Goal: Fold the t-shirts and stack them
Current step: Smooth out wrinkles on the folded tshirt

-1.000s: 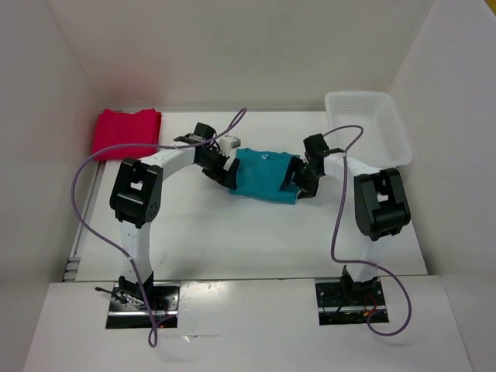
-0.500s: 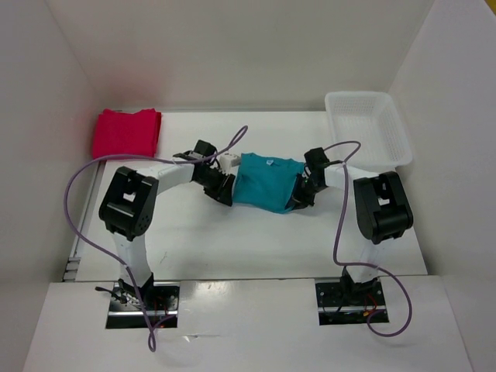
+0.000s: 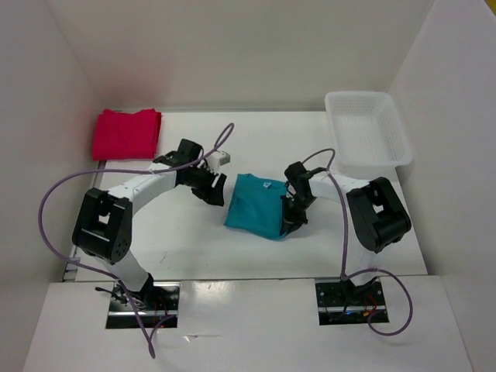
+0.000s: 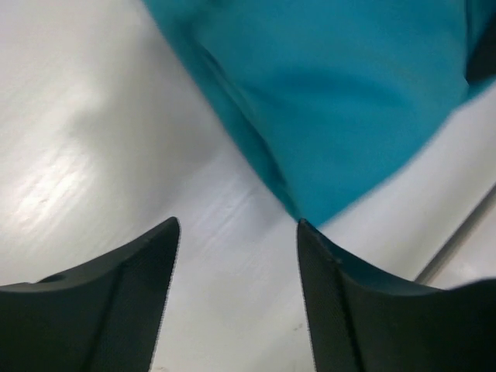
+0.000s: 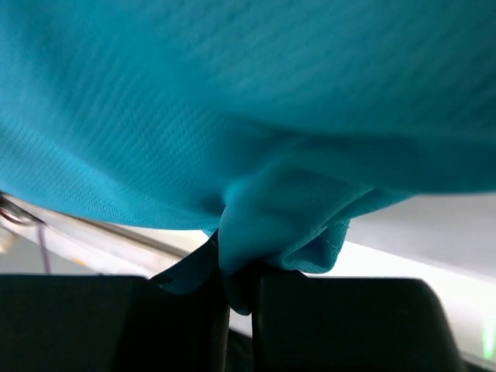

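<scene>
A folded teal-blue t-shirt (image 3: pixel 256 205) lies mid-table. My right gripper (image 3: pixel 293 215) is at its right edge, shut on a pinched fold of the teal cloth (image 5: pixel 263 225), which fills the right wrist view. My left gripper (image 3: pixel 211 186) hovers just left of the shirt, open, with bare table between its fingers; the teal shirt (image 4: pixel 325 101) lies ahead of them, apart from the tips. A folded red and pink stack of t-shirts (image 3: pixel 125 133) sits at the back left corner.
A white plastic lattice basket (image 3: pixel 367 139) stands at the back right. White walls close the table on three sides. Purple cables loop along both arms.
The right gripper closed on the teal shirt's edge and dragged it toward the front. The left gripper closed partway and drew back to the left, its arm swinging outward.
</scene>
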